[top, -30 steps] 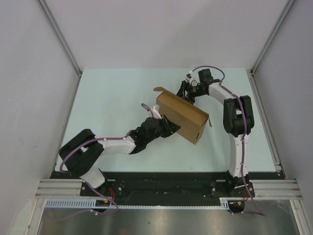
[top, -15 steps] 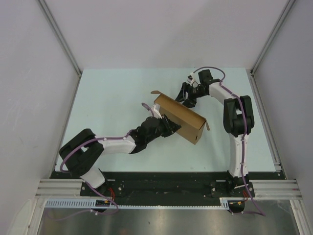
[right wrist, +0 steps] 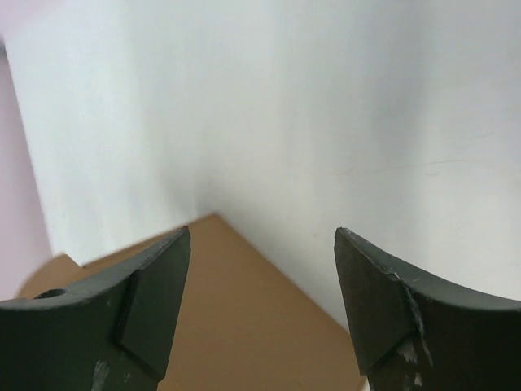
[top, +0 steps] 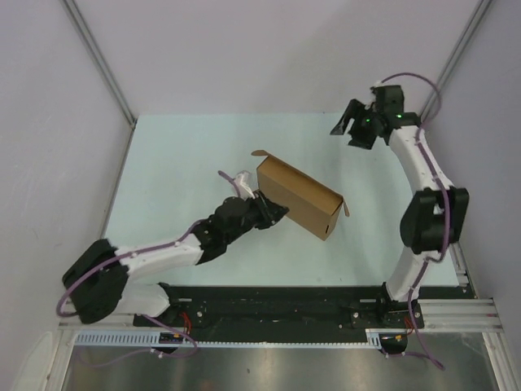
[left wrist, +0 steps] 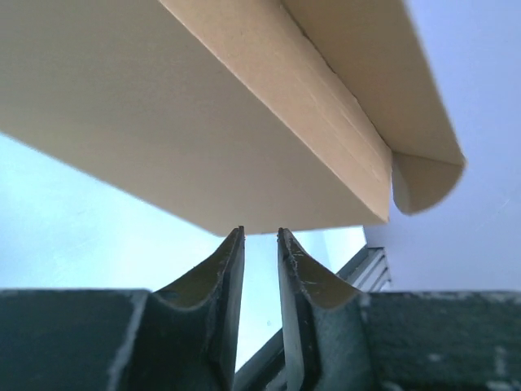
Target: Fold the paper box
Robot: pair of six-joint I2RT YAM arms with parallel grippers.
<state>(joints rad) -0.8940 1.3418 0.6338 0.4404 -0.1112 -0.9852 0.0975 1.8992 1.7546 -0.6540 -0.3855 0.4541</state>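
Paper box (top: pixel 299 195) mid-bench (top: pixel 187 155), shell formed, end tab (top: pixel 346 206) sticking out. Left gripper (top: pixel 273 210) at box's near-left wall, jaws slightly parted, gripping nothing. Right gripper (top: pixel 346 137) raised well beyond box's far side, jaws wide, empty. Advice: brace with left, tuck tab slowly with right.

The paper box (top: pixel 298 195) is seen mid-frame with the left gripper (top: pixel 278 211) set against its lower-left side; the right gripper (top: pixel 345 138) is seen spread at upper right
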